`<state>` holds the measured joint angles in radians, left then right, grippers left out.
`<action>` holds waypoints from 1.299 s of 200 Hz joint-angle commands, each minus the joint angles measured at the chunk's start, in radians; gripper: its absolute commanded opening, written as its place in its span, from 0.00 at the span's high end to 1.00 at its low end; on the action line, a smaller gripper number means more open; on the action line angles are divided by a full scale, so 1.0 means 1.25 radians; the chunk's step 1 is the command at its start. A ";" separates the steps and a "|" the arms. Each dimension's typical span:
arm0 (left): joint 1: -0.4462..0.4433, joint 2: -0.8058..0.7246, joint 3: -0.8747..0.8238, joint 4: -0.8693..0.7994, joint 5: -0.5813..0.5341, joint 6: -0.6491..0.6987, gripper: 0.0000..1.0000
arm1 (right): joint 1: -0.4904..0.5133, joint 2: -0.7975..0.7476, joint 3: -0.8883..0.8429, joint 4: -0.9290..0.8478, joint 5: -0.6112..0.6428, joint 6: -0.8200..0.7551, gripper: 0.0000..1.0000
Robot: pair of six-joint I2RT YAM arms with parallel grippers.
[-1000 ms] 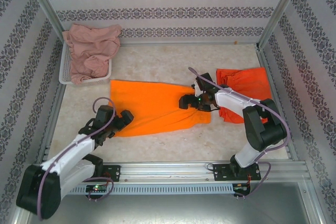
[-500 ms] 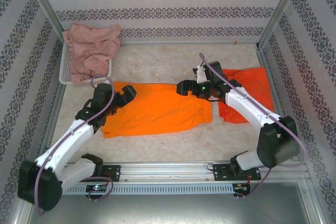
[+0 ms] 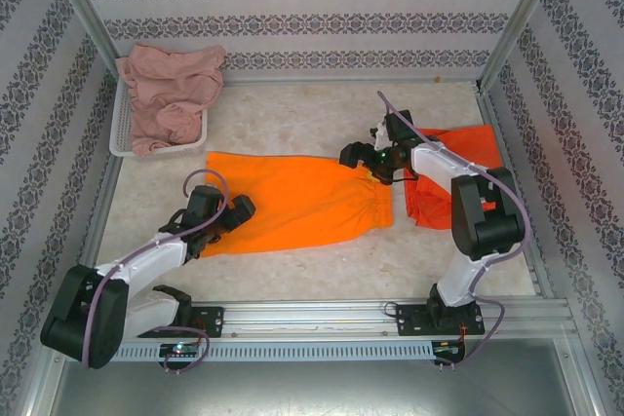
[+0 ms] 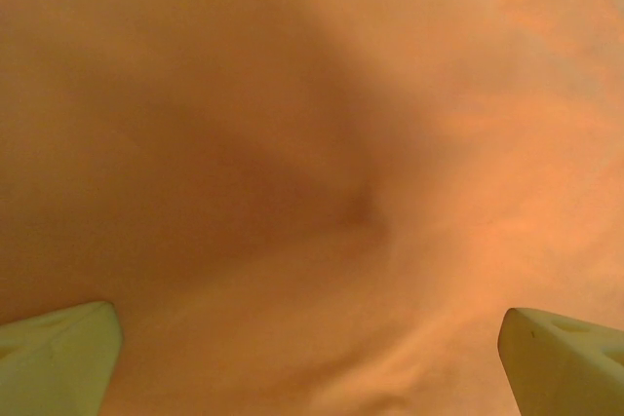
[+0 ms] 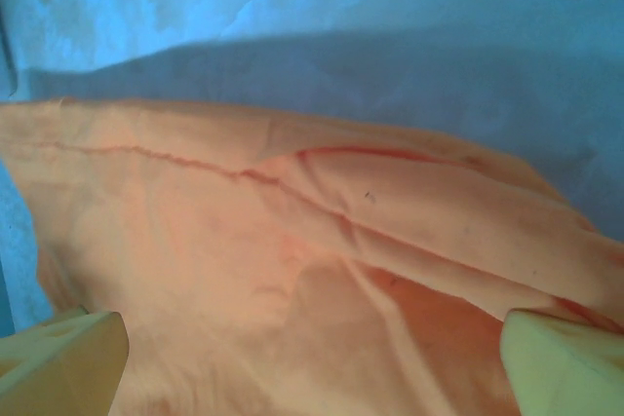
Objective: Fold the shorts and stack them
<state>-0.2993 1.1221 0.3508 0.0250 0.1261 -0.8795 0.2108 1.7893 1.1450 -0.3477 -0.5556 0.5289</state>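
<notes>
Bright orange shorts (image 3: 292, 197) lie spread flat in the middle of the table. My left gripper (image 3: 239, 209) is low over their near left part, open; its fingertips (image 4: 58, 358) stand wide apart with orange cloth (image 4: 312, 192) close below them. My right gripper (image 3: 353, 156) is open at the shorts' far right corner, above a seamed fold (image 5: 292, 241) of the cloth. Red-orange shorts (image 3: 458, 168) lie at the right, partly under the right arm. Dusty pink shorts (image 3: 166, 94) are heaped in the basket.
A white mesh basket (image 3: 119, 138) stands at the back left against the patterned wall. Metal frame posts rise at both back corners. Bare table (image 3: 292, 119) lies behind the orange shorts, and a rail (image 3: 312, 314) runs along the near edge.
My left gripper swung up to the shorts' far left edge, then came back down to their near left part. My right gripper moved from the shorts' right middle to their far right corner.
</notes>
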 commanded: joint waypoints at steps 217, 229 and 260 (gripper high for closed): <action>-0.405 0.407 0.658 -0.018 0.138 0.123 0.61 | -0.122 -0.619 -0.340 -0.015 -0.003 -0.055 0.02; -0.419 0.488 0.718 -0.009 0.161 0.111 0.68 | -0.150 -0.639 -0.365 -0.016 -0.003 -0.049 0.02; -0.428 0.657 0.847 -0.012 0.203 0.095 0.90 | -0.212 -0.658 -0.408 -0.006 -0.013 -0.026 0.02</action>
<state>-0.8253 1.8427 1.3067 -0.0231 0.3134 -0.7490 -0.0105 0.9897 0.6670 -0.3702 -0.5446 0.4843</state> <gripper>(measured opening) 0.161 0.977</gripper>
